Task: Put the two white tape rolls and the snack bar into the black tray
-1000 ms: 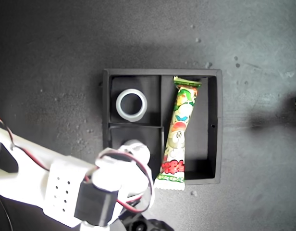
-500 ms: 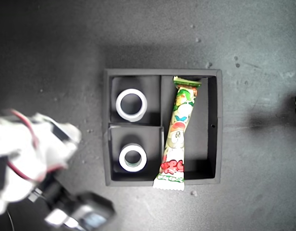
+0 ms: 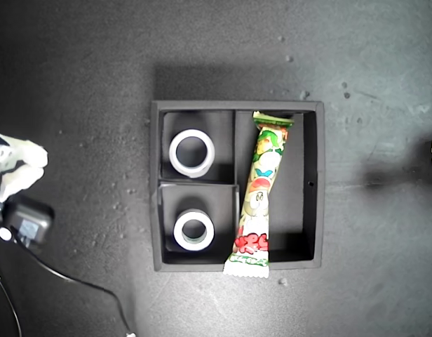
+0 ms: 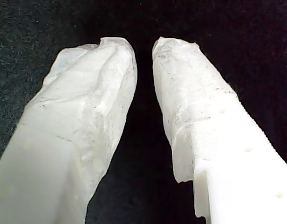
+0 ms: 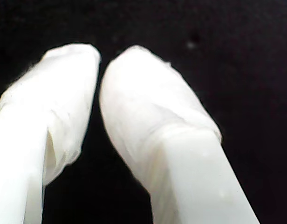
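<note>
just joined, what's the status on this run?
Nothing is being handled right now. Both tape rolls sit in the black tray: one tape roll in one small compartment, the other tape roll in the second. The snack bar lies in the long compartment, one crimped end overhanging the tray wall. An arm is off at the exterior view's left edge. My first gripper and my second gripper hold nothing.

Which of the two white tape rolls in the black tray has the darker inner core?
The small white tape ring in the compartment nearer the exterior view's bottom; the wider white tape ring above it looks paler inside.
</note>
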Controlling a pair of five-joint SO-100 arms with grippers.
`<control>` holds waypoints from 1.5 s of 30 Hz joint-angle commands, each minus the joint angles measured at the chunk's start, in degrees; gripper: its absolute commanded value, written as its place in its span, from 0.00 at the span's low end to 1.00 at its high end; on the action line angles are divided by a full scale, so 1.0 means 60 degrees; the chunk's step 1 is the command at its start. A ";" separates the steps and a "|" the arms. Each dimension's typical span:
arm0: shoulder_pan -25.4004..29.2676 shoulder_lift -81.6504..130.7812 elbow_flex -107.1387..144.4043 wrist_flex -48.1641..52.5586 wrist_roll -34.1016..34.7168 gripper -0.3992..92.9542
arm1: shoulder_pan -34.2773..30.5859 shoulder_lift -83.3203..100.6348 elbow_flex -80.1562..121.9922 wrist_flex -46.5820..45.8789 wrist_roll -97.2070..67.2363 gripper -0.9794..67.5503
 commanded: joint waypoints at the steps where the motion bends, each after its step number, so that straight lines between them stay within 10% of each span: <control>1: 0.0103 0.1963 0.0952 0.0264 -0.0132 0.01 | 0.0000 0.0073 0.0117 0.0015 -0.0146 0.05; 21: -0.0015 0.3091 0.3750 0.0190 -0.2534 0.01 | -0.0029 0.0073 0.0117 0.0015 -0.0146 0.05; 45: -0.0103 0.3105 0.3750 0.0190 -0.0850 0.01 | -0.0029 0.0073 0.0117 0.0015 -0.0146 0.05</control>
